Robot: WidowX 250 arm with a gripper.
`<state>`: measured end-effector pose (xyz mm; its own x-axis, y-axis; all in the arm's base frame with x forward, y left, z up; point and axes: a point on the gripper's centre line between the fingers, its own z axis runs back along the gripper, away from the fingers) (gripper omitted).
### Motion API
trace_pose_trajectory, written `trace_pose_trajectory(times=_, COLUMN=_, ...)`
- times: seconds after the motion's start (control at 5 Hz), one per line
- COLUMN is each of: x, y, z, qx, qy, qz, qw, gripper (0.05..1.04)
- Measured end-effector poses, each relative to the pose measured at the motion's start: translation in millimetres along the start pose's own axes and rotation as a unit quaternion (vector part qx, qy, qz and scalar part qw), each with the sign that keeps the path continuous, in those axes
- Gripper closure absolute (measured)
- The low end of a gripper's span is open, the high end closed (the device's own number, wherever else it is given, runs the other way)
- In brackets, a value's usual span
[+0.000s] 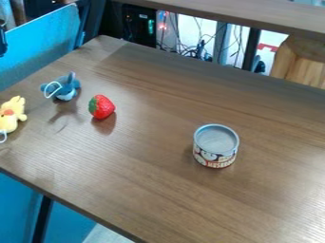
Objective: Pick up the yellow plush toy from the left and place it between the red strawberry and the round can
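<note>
Cannot tell the opening or hold of the end effector (3,42) at the view's upper left. Can see near the desk's (254,204) left edge a blue plush (64,87) and a yellow plush (11,115); beside the blue one, a strawberry (101,107); well apart, toward the right, an upright can (215,147).

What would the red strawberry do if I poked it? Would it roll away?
The strawberry might well roll, because its sides are rounded and nothing touching it on the table would stop it. It isn't a perfect ball, though, so it would probably wobble or curve instead of going straight.
</note>
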<state>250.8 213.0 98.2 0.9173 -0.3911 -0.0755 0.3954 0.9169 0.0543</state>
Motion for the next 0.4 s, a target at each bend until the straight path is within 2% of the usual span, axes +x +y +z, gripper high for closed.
trace_pose_trajectory(times=0.2, x=1.2, y=-3.2, z=-10.3, qx=-0.016, qy=0.005, qz=0.000, qw=0.9999, gripper=0.079)
trace_pose_trajectory(times=0.4, x=11.0, y=8.0, z=-14.9, qx=-0.083, qy=-0.075, qz=0.073, qw=0.9910, gripper=0.079)
